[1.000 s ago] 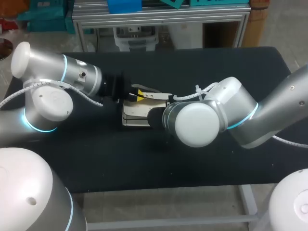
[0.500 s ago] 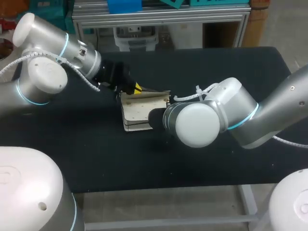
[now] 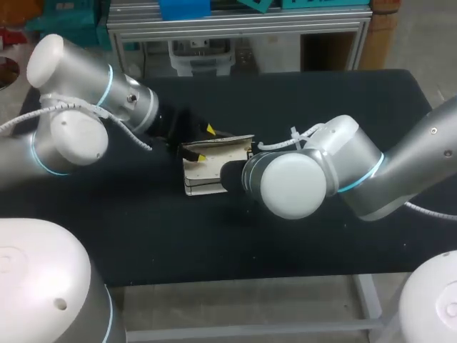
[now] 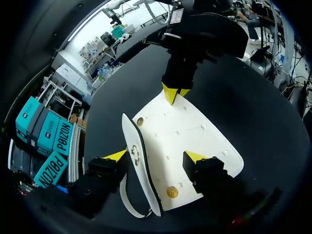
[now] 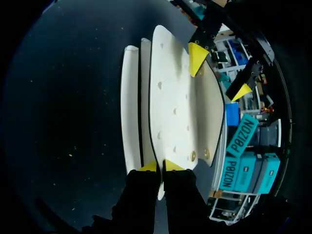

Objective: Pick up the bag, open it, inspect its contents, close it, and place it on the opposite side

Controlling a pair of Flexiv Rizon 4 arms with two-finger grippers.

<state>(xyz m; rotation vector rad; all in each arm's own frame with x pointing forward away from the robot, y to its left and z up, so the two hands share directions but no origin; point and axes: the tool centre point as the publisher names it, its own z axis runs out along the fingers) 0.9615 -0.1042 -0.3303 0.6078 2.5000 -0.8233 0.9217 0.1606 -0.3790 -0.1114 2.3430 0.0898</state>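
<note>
**Open bag held by one gripper.** A small white flap bag (image 3: 208, 179) with gold snap studs (image 4: 171, 191) lies near the middle of our black table (image 3: 321, 100). Its broad flap (image 3: 218, 141) is lifted off the layered body.

Our left gripper (image 3: 206, 143) comes in from the bag's left side. Its jaws stand wide apart, with one yellow fingertip (image 4: 117, 155) beside the bag's clasp edge and the other over the flap. We cannot tell whether either touches the bag.

Our right gripper (image 5: 160, 166) is hidden behind its own arm in the head view. Its jaws are drawn close together, pinching the flap's far edge from both sides.

A thin white strap (image 4: 126, 207) loops out under the left gripper.
</note>
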